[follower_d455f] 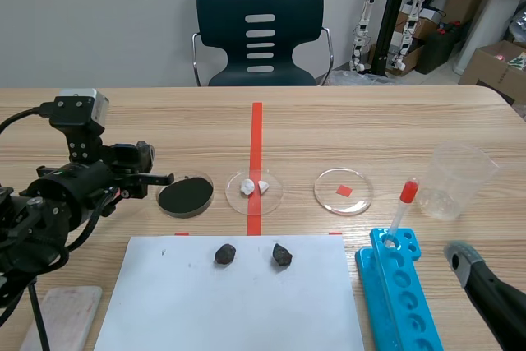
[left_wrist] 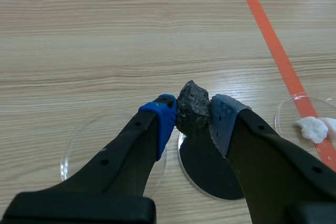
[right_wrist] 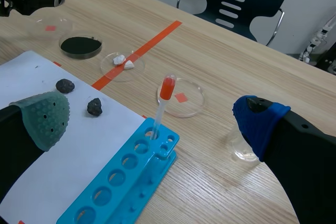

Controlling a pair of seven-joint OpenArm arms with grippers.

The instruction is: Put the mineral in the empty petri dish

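Wooden table. I logged the left gripper clenched on the dark mineral, above the black-filled dish and beside an empty petri dish. Right gripper: fingers spread, holding nothing.

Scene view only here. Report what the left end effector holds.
Observer: The left wrist view shows the left end effector shut on a dark mineral.
Operator: Tell me what lies below it.
Observer: A clear dish sits on the table under one finger, beside the powder dish.
Operator: Check that dish's contents.
Observer: The right wrist view shows nothing in it, just a tape square showing through.
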